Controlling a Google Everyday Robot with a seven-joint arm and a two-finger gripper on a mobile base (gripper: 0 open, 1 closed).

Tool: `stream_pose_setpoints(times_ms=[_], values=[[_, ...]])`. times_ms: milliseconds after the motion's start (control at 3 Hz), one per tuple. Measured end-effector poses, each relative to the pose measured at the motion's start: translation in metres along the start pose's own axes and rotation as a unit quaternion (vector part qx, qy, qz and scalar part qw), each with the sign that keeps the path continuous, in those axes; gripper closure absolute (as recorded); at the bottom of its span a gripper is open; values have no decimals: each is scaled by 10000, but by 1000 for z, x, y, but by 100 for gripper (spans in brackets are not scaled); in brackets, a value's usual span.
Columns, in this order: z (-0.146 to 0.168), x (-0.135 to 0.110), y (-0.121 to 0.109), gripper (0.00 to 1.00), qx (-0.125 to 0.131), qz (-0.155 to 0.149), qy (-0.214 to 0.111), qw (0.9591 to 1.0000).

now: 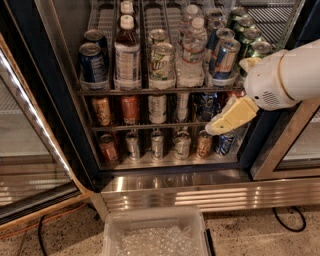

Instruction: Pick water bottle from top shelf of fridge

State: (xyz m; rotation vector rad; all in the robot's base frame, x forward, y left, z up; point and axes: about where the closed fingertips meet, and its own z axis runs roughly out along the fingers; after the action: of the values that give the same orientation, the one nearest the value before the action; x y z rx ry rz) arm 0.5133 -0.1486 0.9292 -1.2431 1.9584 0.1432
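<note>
The water bottle point(192, 54), clear and ribbed with a white cap, stands at the front of a middle-right lane on the top shelf point(150, 91) of the fridge point(70, 125). A second clear bottle point(189, 14) stands behind it. A dark-liquid bottle point(127, 52) with a white cap is two lanes to the left, and a green can point(161, 60) stands between them. My gripper point(216, 129), cream-coloured on a white arm point(285, 75), hangs in front of the lower racks at the right. It is below and right of the water bottle and holds nothing that I can see.
Cans fill the two lower racks point(160, 145). Blue and green cans point(225, 57) stand right of the water bottle. The glass door point(30, 150) is open at the left. A clear plastic bin point(155, 235) sits on the floor before the steel base point(200, 192). A black cable point(290, 220) lies at the right.
</note>
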Motion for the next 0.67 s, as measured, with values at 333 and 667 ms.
stream_pose_setpoints(times_ms=[333,667], values=[[2,-18,-6,0,238,242,-594,9977],[4,-34,-18,0,749,611,-965,9906]])
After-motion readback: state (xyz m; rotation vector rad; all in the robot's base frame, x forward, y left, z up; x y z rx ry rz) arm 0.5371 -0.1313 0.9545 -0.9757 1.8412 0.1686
